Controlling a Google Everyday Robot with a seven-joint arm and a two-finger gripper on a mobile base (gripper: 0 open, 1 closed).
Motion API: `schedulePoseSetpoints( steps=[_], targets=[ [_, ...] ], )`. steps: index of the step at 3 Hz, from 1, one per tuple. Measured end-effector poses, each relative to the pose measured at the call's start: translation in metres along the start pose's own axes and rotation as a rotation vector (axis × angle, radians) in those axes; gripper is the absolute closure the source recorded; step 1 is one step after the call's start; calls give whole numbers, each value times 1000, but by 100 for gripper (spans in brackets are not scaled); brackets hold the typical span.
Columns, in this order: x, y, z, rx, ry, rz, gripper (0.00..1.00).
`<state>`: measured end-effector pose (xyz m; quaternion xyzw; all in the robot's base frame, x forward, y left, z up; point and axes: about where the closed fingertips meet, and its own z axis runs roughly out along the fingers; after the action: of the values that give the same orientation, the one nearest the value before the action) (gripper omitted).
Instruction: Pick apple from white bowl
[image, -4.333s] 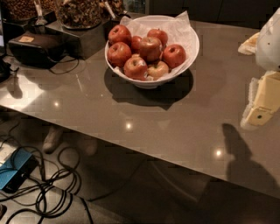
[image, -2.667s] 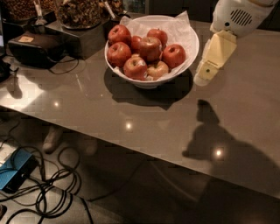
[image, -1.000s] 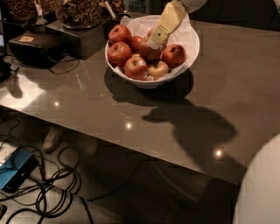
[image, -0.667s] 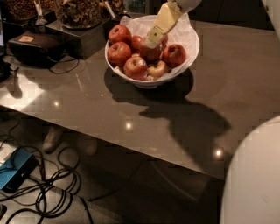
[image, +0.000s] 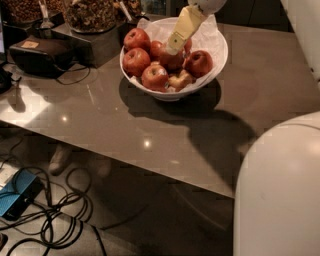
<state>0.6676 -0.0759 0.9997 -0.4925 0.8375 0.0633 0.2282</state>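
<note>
Gripper is reaching down into white bowl from over the far edge of bench, its tip sitting at the apple, the dark-red one at centre of the pile. Touching vs. just above: can't tell. How far gripper is open, and whether it's holding anything: can't tell from this angle, only one pale yellow face is showing. Bowl is standing near far edge, approx. mid-length, a short way from black box and close beside jar toward far-left corner. Target is lying packed btwn neighbours: red apples to its left, front-left and right, and pale tan apple just in front. Judging step as final descent/closing on target; pick not yet done. Risks from here: (1) neighbours are crowding target, so gripper may be landing on a 2nd apple and not seating properly; (2) skin is glossy and round, so an off-centre squeeze is likely squirting it out sideways; (3) crinkled paper liner is standing up along the rim w/ gripper just beside it, so it may be snagging and coming up on lift; (4) pulling the centre apple is unsettling the pile, so others may be rolling, poss. over the rim onto bench; (5) a hard downward push may be shifting the bowl.
</note>
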Motion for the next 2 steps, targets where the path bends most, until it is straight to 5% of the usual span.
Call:
schedulePoseSetpoints(
  steps=[2],
  targets=[
    [3, -12, 16, 3, 33, 10, 25]
  ],
)
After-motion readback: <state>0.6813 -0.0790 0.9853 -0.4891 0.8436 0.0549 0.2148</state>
